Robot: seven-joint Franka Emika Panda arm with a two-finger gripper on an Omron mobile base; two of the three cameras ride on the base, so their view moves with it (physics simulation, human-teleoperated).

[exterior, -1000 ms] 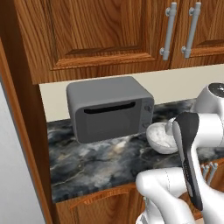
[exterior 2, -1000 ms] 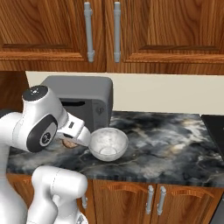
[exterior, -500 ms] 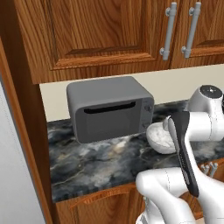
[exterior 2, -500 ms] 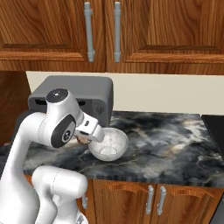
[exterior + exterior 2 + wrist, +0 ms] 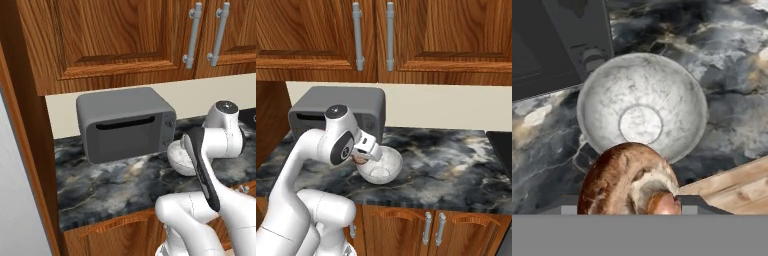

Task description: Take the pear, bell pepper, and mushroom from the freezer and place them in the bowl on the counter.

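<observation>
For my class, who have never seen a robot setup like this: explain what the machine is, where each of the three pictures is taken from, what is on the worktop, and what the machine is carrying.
This is a computer-rendered kitchen. The machine is a white robot arm on a base that can drive. Two pictures come from cameras on that base, looking forward over the arm from behind it, one on its left and one on its right. The third comes from a camera on the hand, looking along its tool.

On the dark marbled counter stand a grey microwave and, beside it, a white-grey speckled bowl, with nothing in it in the hand picture. Wooden cabinets hang above.

The tool is shut on a brown mushroom, seen close in the hand picture. It hangs by the bowl's near rim, so dropping it in looks like the next step.
</observation>
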